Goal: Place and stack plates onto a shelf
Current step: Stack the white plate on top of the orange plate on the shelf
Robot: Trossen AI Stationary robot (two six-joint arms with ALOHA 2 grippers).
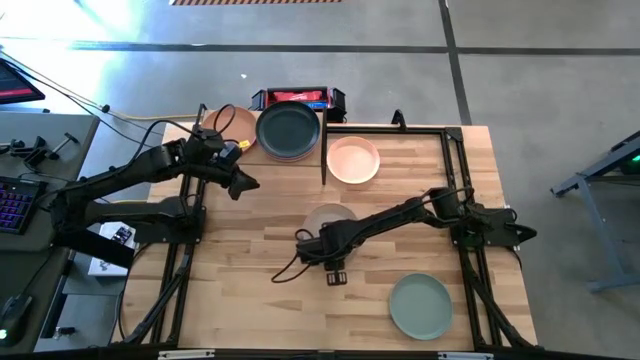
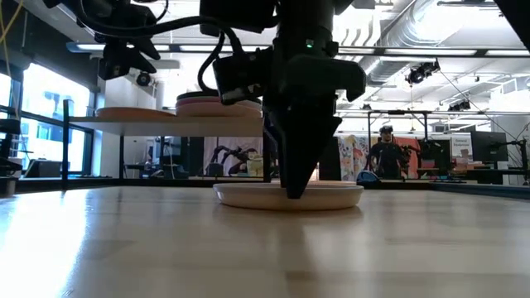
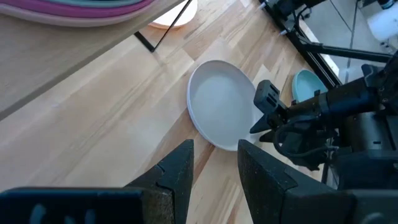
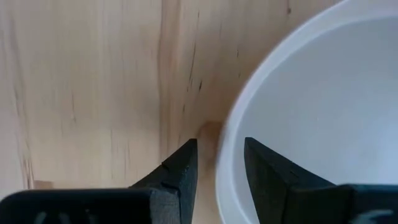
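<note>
Pale plank-patterned wood forms the desk point(image 1: 250, 250), set on a grey concrete floor. At the far left corner the shelf point(image 1: 225, 150) is seen as a light-wood panel on thin black posts, carrying a terracotta plate point(image 1: 233, 124) and a stack topped by the dark green plate point(image 1: 288, 128). The left gripper point(image 1: 243, 183) is held above the shelf's near edge, its fingers a narrow gap apart and empty. A peach plate point(image 1: 353, 159) lies near the far edge. The matte off-white plate point(image 1: 330, 216) rests mid-desk; the right gripper point(image 4: 219, 163) is lowered steeply at its near rim, its fingers narrowly parted astride that rim. A sage green plate point(image 1: 420, 305) lies by the near right corner.
</note>
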